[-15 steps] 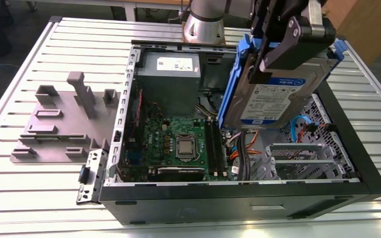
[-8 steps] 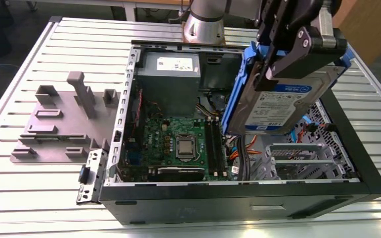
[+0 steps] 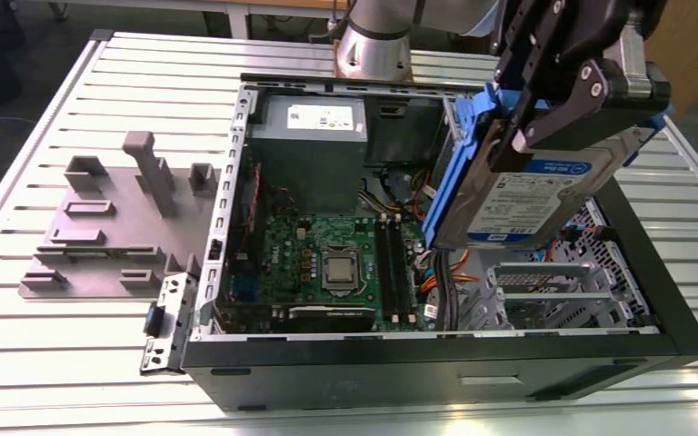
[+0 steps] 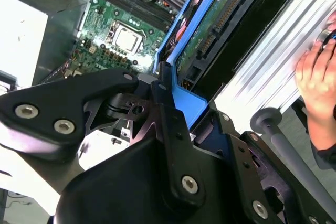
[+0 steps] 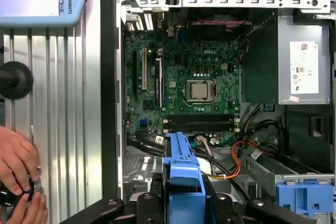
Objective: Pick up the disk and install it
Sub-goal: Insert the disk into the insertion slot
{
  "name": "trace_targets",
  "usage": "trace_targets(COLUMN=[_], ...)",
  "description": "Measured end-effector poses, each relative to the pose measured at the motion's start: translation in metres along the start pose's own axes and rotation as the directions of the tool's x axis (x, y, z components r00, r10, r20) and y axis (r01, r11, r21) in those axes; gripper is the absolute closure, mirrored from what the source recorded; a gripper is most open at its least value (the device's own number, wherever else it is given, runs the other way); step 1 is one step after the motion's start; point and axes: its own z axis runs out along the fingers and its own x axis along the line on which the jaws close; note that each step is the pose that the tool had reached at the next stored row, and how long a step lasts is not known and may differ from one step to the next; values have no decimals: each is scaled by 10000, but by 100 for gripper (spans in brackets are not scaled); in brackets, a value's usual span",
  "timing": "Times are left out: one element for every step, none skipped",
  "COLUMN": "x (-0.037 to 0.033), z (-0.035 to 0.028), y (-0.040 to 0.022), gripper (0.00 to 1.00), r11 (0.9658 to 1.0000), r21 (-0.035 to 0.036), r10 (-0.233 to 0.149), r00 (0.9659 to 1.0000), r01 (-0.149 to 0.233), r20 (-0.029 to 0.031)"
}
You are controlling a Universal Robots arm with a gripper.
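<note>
Slatted table (image 3: 70,363) | open case (image 3: 446,374) | gripper (image 3: 533,134) holds disk (image 3: 531,204) | long axis near-upright

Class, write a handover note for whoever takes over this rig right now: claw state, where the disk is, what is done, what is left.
Claw: shut on the disk, gripping its blue carrier.
Disk: lifted and tilted, held over the open computer case, on the drive cage side.
Done: pickup.
Left: the disk is not yet seated in the case.
Note: a person's hand is over the table beside the case.
</note>
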Motion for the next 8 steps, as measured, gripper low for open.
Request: trace_targets(x=[2,5,10,15,20,27,34,42], z=[4,9,14,20,26,32,36,41], y=[-14,-28,-42,-52,-61,-68,-74,-81], gripper=[64,64,64,64,64,64,64,64], r11=[10000,10000,10000,10000,10000,10000,10000,10000], r21=[0,0,0,-1,0,0,0,0], r10=[-1,-1,0,0,-1,0,0,-1], r00=[10000,10000,10000,10000,10000,10000,10000,10000], r01=[1,1,0,0,1,0,0,1], r20=[0,1,0,0,2,2,1,1])
